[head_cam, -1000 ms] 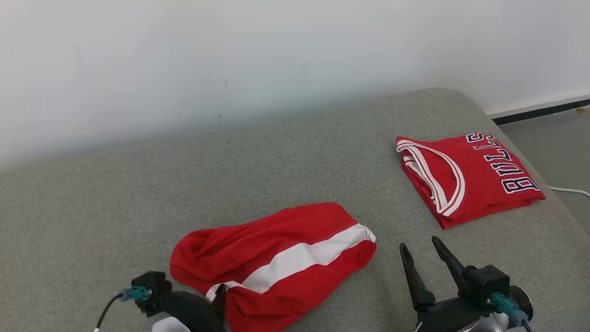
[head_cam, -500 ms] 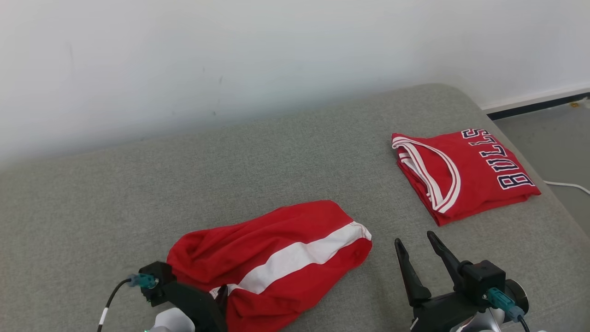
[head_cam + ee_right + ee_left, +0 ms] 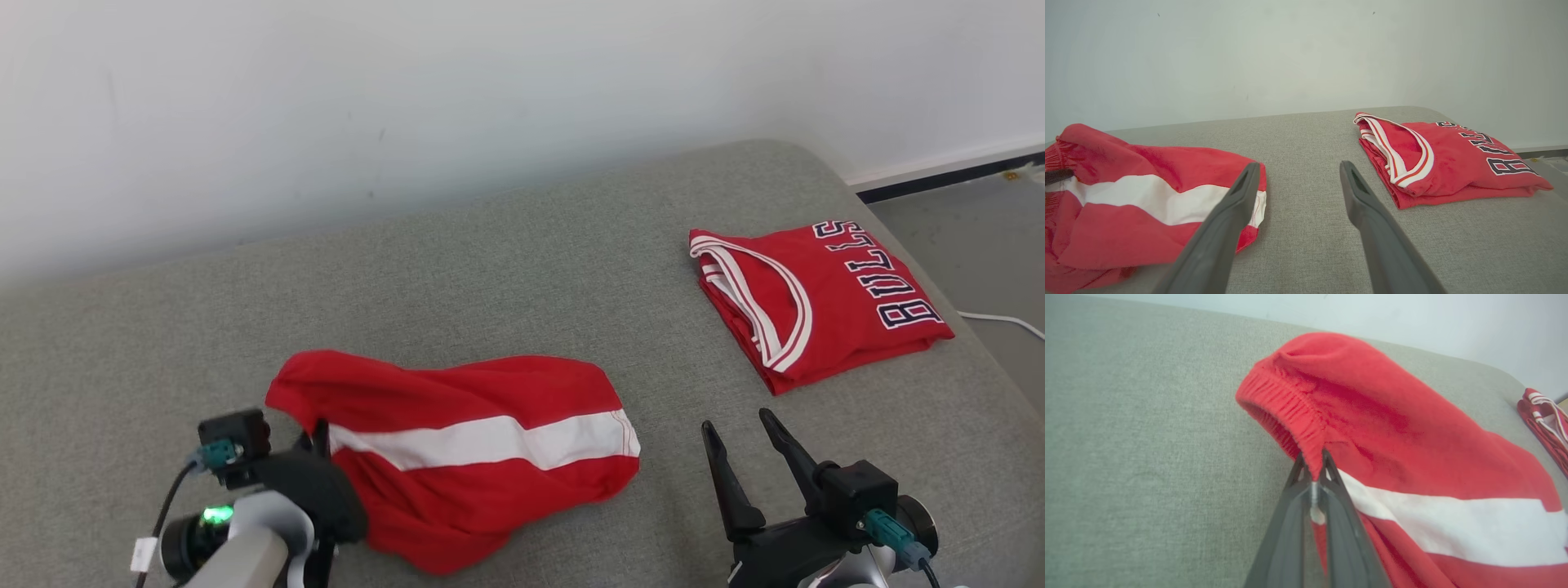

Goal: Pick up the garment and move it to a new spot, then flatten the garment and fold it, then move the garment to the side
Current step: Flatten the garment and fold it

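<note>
Soft red fabric garment with a broad white stripe (image 3: 473, 445) lies low on the grey woven upholstered cushion (image 3: 490, 269), about 6 to 7 o'clock in the head view, its left end drawn up, the rest slumped on the cushion. Left gripper (image 3: 1312, 463) pressed together, pinching the ribbed red elastic waistband (image 3: 1286, 412) at its edge; cloth peaks above the pinch and falls away toward 4 o'clock in the left wrist view. Right gripper (image 3: 739, 425) spread and empty, just off the garment's 3 o'clock end, not touching. Folded red jersey with dark lettering and white trim (image 3: 816, 302) at 2 o'clock, well apart. Handling, by judgement: light, limp, thin cloth with no stiffness; will sag and trail from a single hold and probably slide easily over the weave. Waistband looks the thickest, least slippery part, so a sound hold; a second hold further round the waistband or at the 3 o'clock hem would likely let it hang flat. A pinch this near the edge could slip. Against a second ago: left fingers were apart and low at the garment's 7 o'clock edge; now closed, raised, carrying that end toward 9 o'clock. Stripe slanted up toward 2 o'clock, now nearly level; heap drawn longer. Right gripper unchanged. Jersey sits slightly higher in the picture, cushion edge with it: camera shift, not the jersey moving
</note>
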{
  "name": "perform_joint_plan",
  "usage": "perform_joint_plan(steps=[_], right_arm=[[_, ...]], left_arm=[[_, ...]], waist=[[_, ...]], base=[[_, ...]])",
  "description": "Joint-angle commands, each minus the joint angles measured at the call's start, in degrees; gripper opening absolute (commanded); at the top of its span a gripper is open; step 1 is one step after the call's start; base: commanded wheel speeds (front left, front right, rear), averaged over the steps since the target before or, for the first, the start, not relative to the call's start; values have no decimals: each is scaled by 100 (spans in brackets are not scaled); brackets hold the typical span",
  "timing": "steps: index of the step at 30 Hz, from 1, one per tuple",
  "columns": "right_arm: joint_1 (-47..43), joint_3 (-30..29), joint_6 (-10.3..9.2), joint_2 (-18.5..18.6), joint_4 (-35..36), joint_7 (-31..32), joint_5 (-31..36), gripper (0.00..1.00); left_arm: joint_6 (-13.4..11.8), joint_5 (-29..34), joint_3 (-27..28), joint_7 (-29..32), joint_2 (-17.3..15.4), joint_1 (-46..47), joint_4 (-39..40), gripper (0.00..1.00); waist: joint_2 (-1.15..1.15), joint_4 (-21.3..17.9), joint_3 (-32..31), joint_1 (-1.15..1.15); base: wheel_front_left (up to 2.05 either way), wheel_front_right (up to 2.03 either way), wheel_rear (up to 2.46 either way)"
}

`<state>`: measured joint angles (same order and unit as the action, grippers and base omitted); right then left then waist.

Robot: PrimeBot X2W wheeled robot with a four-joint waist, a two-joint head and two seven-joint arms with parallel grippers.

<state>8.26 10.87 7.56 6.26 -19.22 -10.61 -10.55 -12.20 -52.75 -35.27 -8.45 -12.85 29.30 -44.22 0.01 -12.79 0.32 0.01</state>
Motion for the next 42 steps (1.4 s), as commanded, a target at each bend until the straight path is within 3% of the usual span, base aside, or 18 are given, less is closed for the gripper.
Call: perform_joint_plan(steps=[1, 7, 13, 16, 21, 25, 28, 29, 30, 36, 42], right_arm=[[26, -6, -17, -14, 0, -31, 17, 100], [-3, -13, -17, -28, -31, -49, 16, 100], [-134, -65, -17, -10, -32, -32, 32, 100], [-192, -110, -17, 10, -7, -3, 46, 100], [-254, -135, -17, 26, 46, 45, 51, 100], [-271, -91, -17, -26, 78, 74, 48, 100], [-239, -68, -17, -38, 71, 68, 32, 100], [-225, -59, -17, -40, 61, 65, 25, 100], [-211, -53, -17, -42, 54, 63, 16, 100], [-177, -105, -17, -11, 60, 34, 17, 100], [-229, -291, -17, 41, 87, 14, 50, 100]], left_arm=[[-1, 61, 6, -103, -34, 100, 8, 0], [176, 96, 187, -523, 16, 297, 150, 0], [514, -472, 293, 121, -47, -314, 547, 0], [543, -749, 359, 453, -197, -786, 1073, 0], [377, -1169, 423, 1055, -617, -1667, 2336, 0], [-152, -678, 180, 1211, -1216, -2144, 3077, 0], [-338, -403, 139, 959, -1263, -2147, 3124, 0], [-346, -322, 98, 892, -1268, -2111, 3104, 59], [-349, -223, 71, 792, -1248, -2052, 3082, 100], [-289, 52, 88, 170, -1127, -1979, 2864, 100], [-283, 362, 617, -639, -957, -2156, 2907, 100]], waist=[[-1, 10, 0, -1], [-1, 71, -36, -1], [-1, 187, -140, -1], [-1, 274, -194, -1], [-1, 422, -255, -1], [-1, 549, -270, -1], [-1, 577, -268, -1], [-1, 580, -270, -1], [-1, 581, -271, -1], [-1, 550, -284, -1], [-1, 582, -349, -1]], base=[[0, 0, 0], [0, 0, 0], [0, 0, 0], [0, 0, 0], [0, 0, 0], [0, 0, 0], [0, 0, 0], [0, 0, 0], [0, 0, 0], [0, 0, 0], [0, 0, 0]])
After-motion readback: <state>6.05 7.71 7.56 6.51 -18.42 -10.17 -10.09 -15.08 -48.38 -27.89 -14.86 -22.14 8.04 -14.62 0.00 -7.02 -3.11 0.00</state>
